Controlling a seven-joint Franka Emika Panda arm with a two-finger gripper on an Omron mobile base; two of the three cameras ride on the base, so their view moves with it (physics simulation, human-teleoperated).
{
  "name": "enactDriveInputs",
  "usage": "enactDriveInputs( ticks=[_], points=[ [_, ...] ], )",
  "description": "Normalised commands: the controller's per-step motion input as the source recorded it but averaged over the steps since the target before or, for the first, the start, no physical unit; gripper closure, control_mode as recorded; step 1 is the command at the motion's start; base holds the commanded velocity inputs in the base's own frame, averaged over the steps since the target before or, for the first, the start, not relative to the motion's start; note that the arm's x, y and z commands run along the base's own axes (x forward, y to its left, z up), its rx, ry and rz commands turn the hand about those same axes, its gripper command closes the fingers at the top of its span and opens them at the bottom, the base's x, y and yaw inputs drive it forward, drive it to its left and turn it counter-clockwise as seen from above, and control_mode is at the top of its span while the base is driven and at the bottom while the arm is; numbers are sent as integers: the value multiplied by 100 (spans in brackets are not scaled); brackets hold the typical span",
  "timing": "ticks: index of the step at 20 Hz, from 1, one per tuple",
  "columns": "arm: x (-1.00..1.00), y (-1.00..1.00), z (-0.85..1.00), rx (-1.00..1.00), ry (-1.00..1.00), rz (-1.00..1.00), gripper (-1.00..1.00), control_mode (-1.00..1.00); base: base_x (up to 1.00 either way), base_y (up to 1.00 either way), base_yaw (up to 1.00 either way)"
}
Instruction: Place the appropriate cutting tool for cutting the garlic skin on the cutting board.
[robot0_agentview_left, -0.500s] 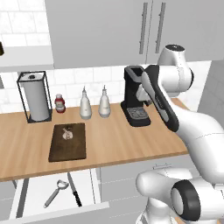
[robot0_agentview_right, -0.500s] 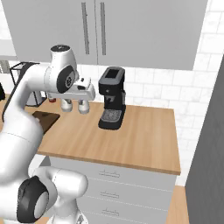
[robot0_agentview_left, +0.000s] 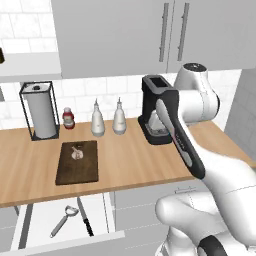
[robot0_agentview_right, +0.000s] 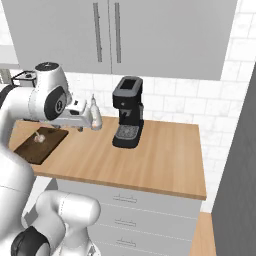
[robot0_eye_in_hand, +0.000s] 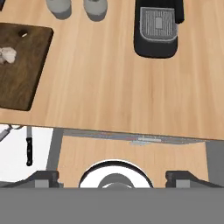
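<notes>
The knife (robot0_agentview_left: 85, 223) lies in the open drawer (robot0_agentview_left: 40, 225) just below the cutting board (robot0_agentview_left: 77, 162), beside the peeler (robot0_agentview_left: 62, 220), while the garlic (robot0_agentview_left: 76, 153) waits on that board and the gripper (robot0_eye_in_hand: 113, 177), fingers spread wide and empty, hangs high above the counter (robot0_agentview_left: 130, 160), presumably to survey everything.

Bright even rendered light, faint shadows, slightly soft

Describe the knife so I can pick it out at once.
Find the wooden counter with the dark cutting board; just below the board an open white drawer sticks out. Two tools lie inside: the knife is the slim, straight one with a black handle, right of the grey peeler with its forked head.
</notes>
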Motion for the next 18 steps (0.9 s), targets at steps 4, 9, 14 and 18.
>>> enactDriveInputs(
  ticks=[4, 9, 14, 18],
  points=[
    [0, 100, -85, -7, 12, -19, -100, -100, 0, 0, 0],
    [-2, 100, -91, -1, 22, -19, -100, -100, 0, 0, 0],
    [-11, 100, -96, 0, 20, -9, -100, -100, 0, 0, 0],
    [-37, 100, -79, 0, 15, -4, -100, -100, 0, 0, 0]
  ],
)
